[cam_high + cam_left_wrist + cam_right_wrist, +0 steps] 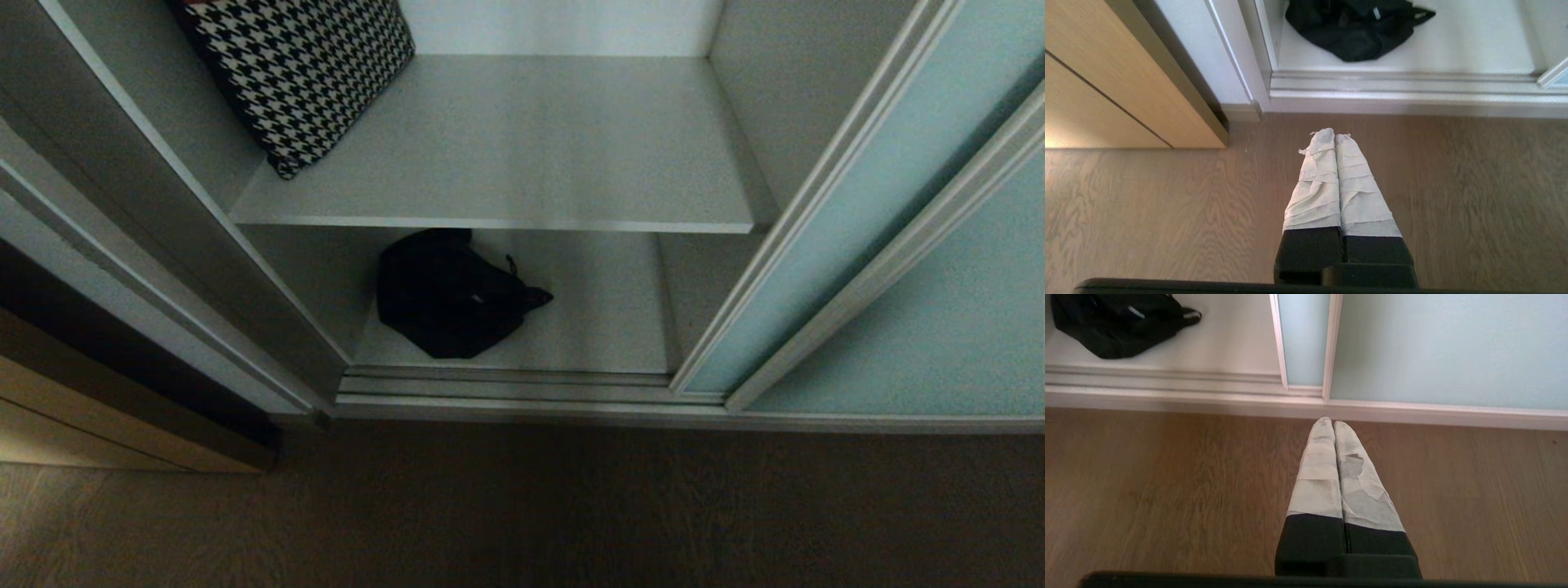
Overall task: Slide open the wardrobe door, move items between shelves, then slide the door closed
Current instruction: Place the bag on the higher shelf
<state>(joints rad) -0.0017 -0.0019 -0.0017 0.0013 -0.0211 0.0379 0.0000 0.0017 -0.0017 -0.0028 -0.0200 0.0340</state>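
The sliding wardrobe door (906,147) (1304,335) stands pushed to the right, leaving the bay uncovered. On the bottom shelf (604,318) lies a soft black bag (445,294) (1355,28) (1114,326), slumped near the left side. The upper shelf (531,147) is bare apart from a black-and-white houndstooth piece (302,73) leaning in its back left corner. My left gripper (1334,134) hangs shut and empty above the wooden floor, short of the bay's left post. My right gripper (1329,419) is also shut and empty, over the floor just before the door's edge. Neither arm shows in the head view.
A second frosted panel (939,327) (1453,347) covers the right bay. The ribbed silver floor track (506,388) (1392,81) runs along the wardrobe's front. A light wooden cabinet (98,408) (1106,81) stands to the left of the wardrobe. Wood flooring (522,506) lies in front.
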